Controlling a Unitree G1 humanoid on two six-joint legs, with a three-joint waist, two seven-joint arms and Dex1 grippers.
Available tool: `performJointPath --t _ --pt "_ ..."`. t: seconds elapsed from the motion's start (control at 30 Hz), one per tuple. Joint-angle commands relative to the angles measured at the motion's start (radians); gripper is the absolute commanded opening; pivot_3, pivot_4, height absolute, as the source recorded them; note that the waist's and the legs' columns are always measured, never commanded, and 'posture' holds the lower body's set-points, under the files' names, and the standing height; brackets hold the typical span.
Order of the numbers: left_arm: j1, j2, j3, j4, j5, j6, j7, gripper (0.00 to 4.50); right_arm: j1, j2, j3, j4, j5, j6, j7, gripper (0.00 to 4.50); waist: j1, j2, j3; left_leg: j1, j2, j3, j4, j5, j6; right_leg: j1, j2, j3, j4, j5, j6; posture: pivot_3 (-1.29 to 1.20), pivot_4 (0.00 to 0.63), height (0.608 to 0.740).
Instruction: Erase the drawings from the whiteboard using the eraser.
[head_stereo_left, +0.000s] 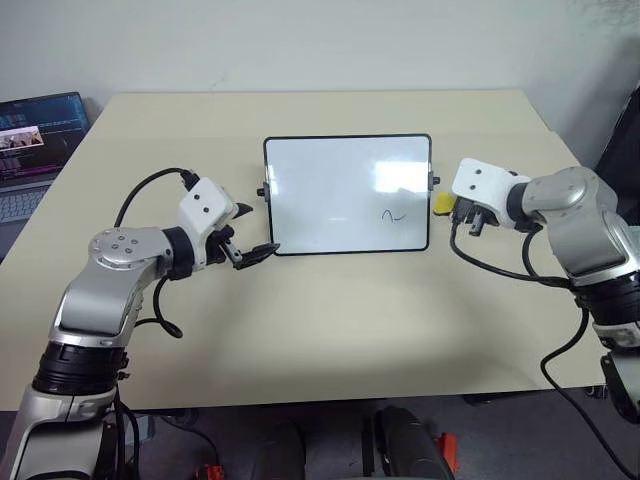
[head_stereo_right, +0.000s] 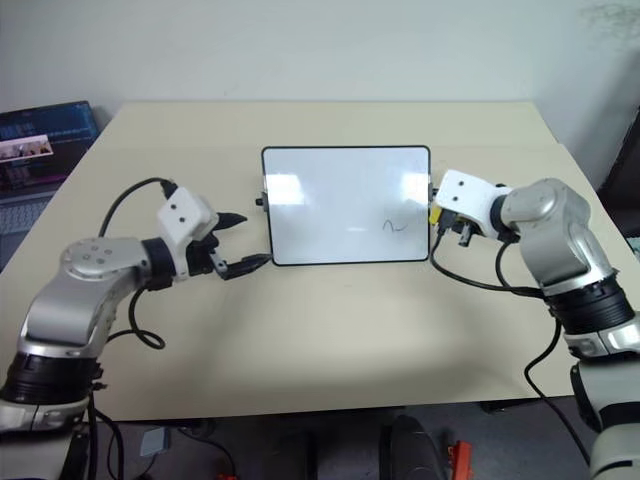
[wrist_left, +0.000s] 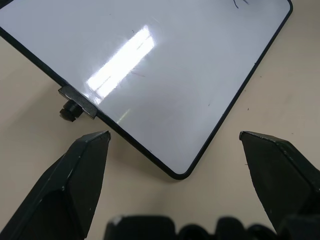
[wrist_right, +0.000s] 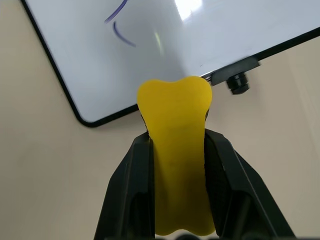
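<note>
The whiteboard (head_stereo_left: 330, 190) lies flat at the middle of the beige table. One small dark squiggle, the drawings (head_stereo_left: 394, 214), sits near its lower right part, seen again in the right wrist view (wrist_right: 120, 30). My right gripper (head_stereo_left: 452, 208) hovers just off the board's right edge, shut on the yellow eraser (wrist_right: 176, 150), whose tip juts past the fingers toward the board's corner. My left gripper (head_stereo_left: 255, 232) is open at the board's near left corner (wrist_left: 180, 174), one finger on either side, touching nothing.
An open laptop (head_stereo_left: 35, 140) stands at the far left beside the table (head_stereo_left: 300, 320). Small black knobs (wrist_left: 70, 110) stick out from the board's short sides. Black cables loop from both wrists over the tabletop.
</note>
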Motion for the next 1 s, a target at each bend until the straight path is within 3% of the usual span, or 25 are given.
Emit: performJointPath --t 0.03,1.0 --pt "-0.005 0.007 0.027 -0.044 -0.009 -0.003 0.003 4.50 -0.051 0.018 -0.055 0.004 0.019 -0.026 -0.041 0.98 0.000 0.000 0.000 0.000 0.000 0.000 0.000 0.000 0.000 0.000 0.000 0.000 0.000 0.000 0.000 0.00 0.150 0.740" --pt "-0.014 0.005 0.023 -0.028 -0.006 -0.017 -0.001 4.50 -0.105 0.120 -0.088 -0.011 0.105 0.003 -0.098 0.98 0.000 0.000 0.000 0.001 0.000 0.000 0.003 0.000 0.000 0.000 0.000 0.000 0.005 0.000 0.000 0.00 0.150 0.740"
